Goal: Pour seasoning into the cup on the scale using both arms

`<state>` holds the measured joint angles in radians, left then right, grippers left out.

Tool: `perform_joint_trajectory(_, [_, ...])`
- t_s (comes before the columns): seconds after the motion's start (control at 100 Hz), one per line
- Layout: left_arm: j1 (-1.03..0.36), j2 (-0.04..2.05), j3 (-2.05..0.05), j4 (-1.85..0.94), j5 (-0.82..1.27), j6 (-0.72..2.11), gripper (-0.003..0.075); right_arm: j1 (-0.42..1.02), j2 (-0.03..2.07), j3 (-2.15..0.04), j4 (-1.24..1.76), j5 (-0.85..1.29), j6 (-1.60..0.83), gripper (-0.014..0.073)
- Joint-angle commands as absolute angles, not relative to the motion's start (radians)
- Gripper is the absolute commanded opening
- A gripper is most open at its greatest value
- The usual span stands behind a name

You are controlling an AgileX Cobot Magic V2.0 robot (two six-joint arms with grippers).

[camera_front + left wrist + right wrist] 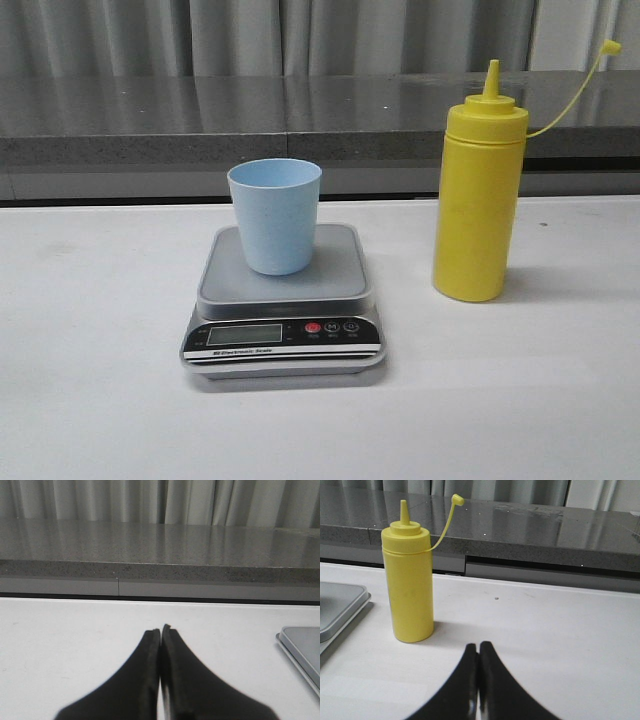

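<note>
risk noted: the seasoning bottle [408, 582] is tall and narrow, so an off-centre approach by my right gripper [479, 650] could topple it; its loose tethered cap [457, 500] might snag. the cup [274, 215] sits unsecured on the scale [284, 300] and may slide if nudged. my left gripper [160, 632] is clenched on nothing, scale just ahead to its right; my right is likewise pressed closed and empty, bottle ahead to its left, apart

cup [274, 215] on scale [284, 290], bottle [478, 200] to its right
</note>
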<state>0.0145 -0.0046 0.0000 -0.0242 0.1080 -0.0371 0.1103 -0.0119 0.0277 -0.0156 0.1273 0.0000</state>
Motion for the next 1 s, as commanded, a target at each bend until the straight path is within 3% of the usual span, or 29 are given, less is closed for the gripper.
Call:
perform_joint_trajectory(0.0, [0.014, -0.032, 0.042, -0.017, 0.034, -0.051, -0.0020, 0.107, -0.030, 0.006, -0.027, 0.039, 0.000, -0.0067])
perform_joint_trajectory(0.26, [-0.052, -0.032, 0.042, 0.028, 0.034, -0.051, -0.0020, 0.107, -0.030, 0.006, -0.027, 0.039, 0.000, -0.0067])
perform_joint_trajectory(0.99, [-0.052, -0.032, 0.042, 0.024, 0.034, -0.051, -0.0020, 0.107, -0.030, 0.006, -0.027, 0.039, 0.000, -0.0067])
